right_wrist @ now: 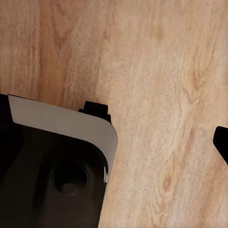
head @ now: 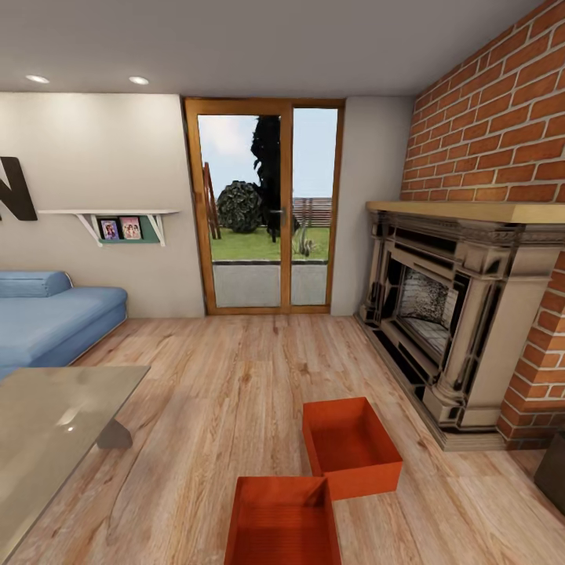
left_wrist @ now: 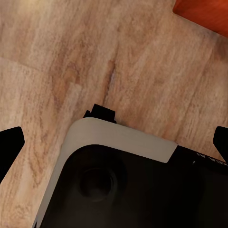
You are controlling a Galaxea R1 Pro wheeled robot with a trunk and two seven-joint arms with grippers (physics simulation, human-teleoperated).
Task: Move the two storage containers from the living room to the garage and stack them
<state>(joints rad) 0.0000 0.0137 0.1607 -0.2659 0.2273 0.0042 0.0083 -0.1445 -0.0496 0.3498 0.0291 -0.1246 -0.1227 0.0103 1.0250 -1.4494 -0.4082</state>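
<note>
Two orange-red thin-walled containers, one (head: 351, 443) near the stone fireplace (head: 455, 314) and the other (head: 284, 522) just beside it, farther from the fireplace, lie on the light wood-plank floor (head: 220, 392). My left gripper (left_wrist: 114, 142) and right gripper (right_wrist: 114, 137) hang above the planks with fingertips wide apart, holding nothing.

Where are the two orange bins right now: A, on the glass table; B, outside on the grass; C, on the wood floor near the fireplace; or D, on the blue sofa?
C: both orange bins, one and the other, sit on the wood floor beside the fireplace.
</note>
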